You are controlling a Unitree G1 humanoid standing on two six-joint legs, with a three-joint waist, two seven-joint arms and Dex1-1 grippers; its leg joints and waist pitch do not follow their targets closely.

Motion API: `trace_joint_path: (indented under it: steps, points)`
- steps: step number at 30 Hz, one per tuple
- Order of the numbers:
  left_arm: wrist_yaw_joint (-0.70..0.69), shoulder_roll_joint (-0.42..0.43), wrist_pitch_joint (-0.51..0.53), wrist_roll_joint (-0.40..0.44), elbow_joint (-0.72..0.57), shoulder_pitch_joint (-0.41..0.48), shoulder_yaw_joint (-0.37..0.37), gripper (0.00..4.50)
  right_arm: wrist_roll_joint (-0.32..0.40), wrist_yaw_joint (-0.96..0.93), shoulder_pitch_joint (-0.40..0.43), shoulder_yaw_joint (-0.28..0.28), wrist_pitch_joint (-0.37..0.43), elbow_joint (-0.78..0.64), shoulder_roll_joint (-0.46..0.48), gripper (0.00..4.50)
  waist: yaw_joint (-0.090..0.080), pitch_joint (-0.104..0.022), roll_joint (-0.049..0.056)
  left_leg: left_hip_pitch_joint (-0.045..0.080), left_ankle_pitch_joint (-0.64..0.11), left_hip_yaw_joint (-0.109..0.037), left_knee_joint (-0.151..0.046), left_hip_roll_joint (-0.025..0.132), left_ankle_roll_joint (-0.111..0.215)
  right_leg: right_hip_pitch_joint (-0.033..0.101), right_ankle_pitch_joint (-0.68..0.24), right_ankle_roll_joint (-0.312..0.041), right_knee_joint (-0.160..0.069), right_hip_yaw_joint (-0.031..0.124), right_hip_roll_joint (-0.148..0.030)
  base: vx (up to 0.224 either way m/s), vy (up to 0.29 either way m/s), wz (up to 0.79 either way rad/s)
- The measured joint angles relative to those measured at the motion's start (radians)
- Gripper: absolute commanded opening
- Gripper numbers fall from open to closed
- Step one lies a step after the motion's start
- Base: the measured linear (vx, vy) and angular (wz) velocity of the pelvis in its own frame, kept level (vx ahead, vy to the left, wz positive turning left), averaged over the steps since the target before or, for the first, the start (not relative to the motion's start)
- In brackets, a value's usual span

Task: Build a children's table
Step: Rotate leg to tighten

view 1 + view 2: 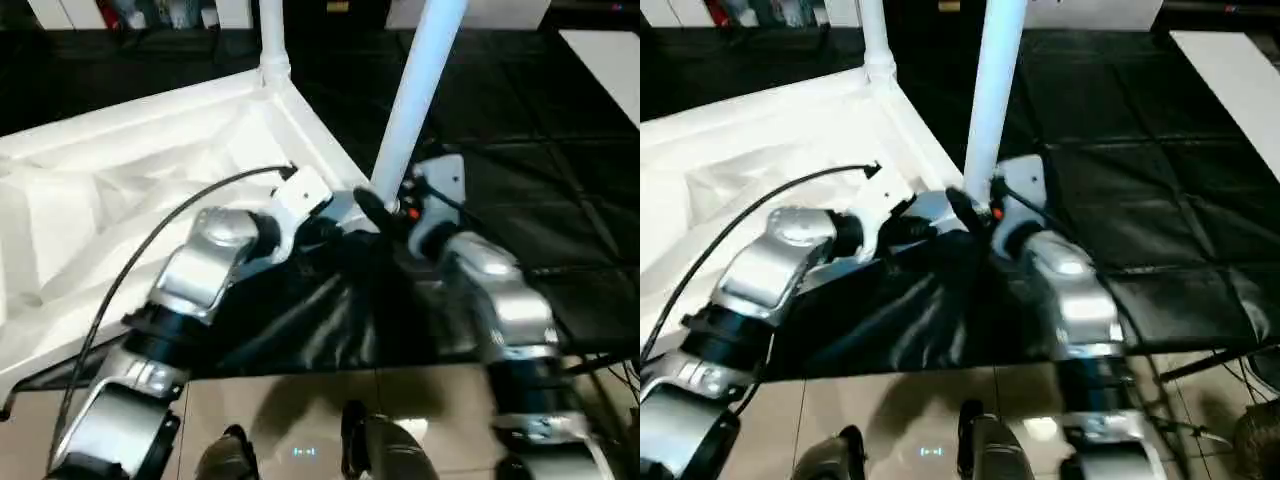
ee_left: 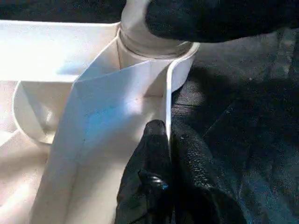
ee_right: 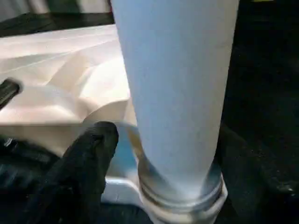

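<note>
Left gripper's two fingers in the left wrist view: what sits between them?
The thin side rim of the upturned tabletop sits between the left gripper fingers, which are pinched shut on it near the corner socket holding a leg.

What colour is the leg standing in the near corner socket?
White, like the tabletop; the leg shows best in the right wrist view, seated in its socket.

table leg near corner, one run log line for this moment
left pincer: shut on tabletop rim | near leg: upright in corner socket

Lab-like room, black cover on the work table
</note>
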Motion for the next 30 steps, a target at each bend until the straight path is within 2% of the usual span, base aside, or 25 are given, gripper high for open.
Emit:
trace_joint_path:
  steps: [2,5,10,16,20,21,23,25,29,30]
  points:
    - [-0.041,0.027,-0.031,-0.006,-0.001,0.005,-0.007,0.00,0.022,0.089,0.008,0.002,-0.004,-0.005,-0.055,3.94,0.001,0.000,0.002,0.000,0.000,0.000,-0.001,0.001,0.001,0.000,0.000,-0.003,0.000,-0.001,0.003,0.000,0.000,0.00]
    - [-0.123,0.074,-0.103,-0.028,0.004,0.026,-0.010,0.00,0.030,0.241,0.022,0.038,-0.040,-0.007,-0.161,4.22,0.000,-0.001,0.002,0.000,-0.001,0.000,0.000,0.002,0.001,-0.001,0.000,-0.003,0.000,0.000,0.004,0.000,0.000,0.00]
    - [-0.288,0.159,-0.261,-0.052,0.039,0.047,-0.035,0.00,0.077,0.494,0.030,0.070,-0.101,-0.003,-0.288,4.22,0.013,-0.001,0.002,0.002,0.000,-0.001,0.001,0.002,0.002,0.000,-0.001,-0.001,0.001,0.000,0.004,0.000,0.000,0.00]
    - [-0.474,0.210,-0.353,-0.088,0.057,0.051,-0.079,0.00,0.124,0.679,0.015,0.084,-0.110,0.017,-0.342,4.22,0.039,0.000,0.002,0.003,0.000,0.001,0.004,0.002,0.001,0.001,-0.001,-0.001,0.002,0.001,-0.002,0.000,0.000,0.00]
    - [-0.570,0.241,-0.404,-0.107,0.085,0.041,-0.096,0.00,0.146,0.806,-0.005,0.128,-0.140,0.057,-0.374,4.22,0.045,0.000,0.002,0.001,0.000,0.002,0.008,0.002,0.001,0.001,-0.001,-0.002,0.003,0.002,-0.003,0.000,0.000,0.00]
    - [-0.590,0.246,-0.415,-0.110,0.094,0.038,-0.098,0.00,0.149,0.832,-0.008,0.135,-0.140,0.065,-0.380,3.96,0.045,0.000,0.002,0.001,0.000,0.002,0.009,0.002,0.002,0.001,-0.001,-0.002,0.003,0.002,-0.003,0.000,0.000,0.00]
    - [-0.625,0.252,-0.435,-0.113,0.113,0.030,-0.100,0.00,0.150,0.880,-0.019,0.153,-0.140,0.081,-0.387,3.88,0.047,0.000,0.002,0.000,0.000,0.002,0.009,0.002,0.002,0.001,0.000,-0.002,0.003,0.001,-0.003,0.000,0.000,0.00]
    - [-0.640,0.254,-0.449,-0.113,0.123,0.026,-0.102,0.00,0.150,0.908,-0.030,0.169,-0.141,0.083,-0.389,3.53,0.047,0.000,0.001,-0.001,0.000,0.002,0.009,0.002,0.002,0.001,-0.001,-0.002,0.004,0.001,-0.003,0.000,0.000,0.00]
    - [-0.664,0.256,-0.470,-0.114,0.139,0.015,-0.110,0.00,0.148,0.949,-0.038,0.197,-0.150,0.093,-0.389,3.42,0.050,0.000,0.001,-0.001,0.000,0.002,0.009,0.003,0.002,0.001,-0.001,-0.001,0.004,0.001,-0.004,0.000,0.000,0.00]
    - [-0.669,0.259,-0.473,-0.116,0.139,0.015,-0.113,0.00,0.148,0.959,-0.040,0.199,-0.152,0.096,-0.388,3.27,0.050,0.000,0.001,-0.001,0.000,0.002,0.009,0.003,0.002,0.001,-0.001,-0.001,0.004,0.001,-0.004,0.000,0.000,0.00]
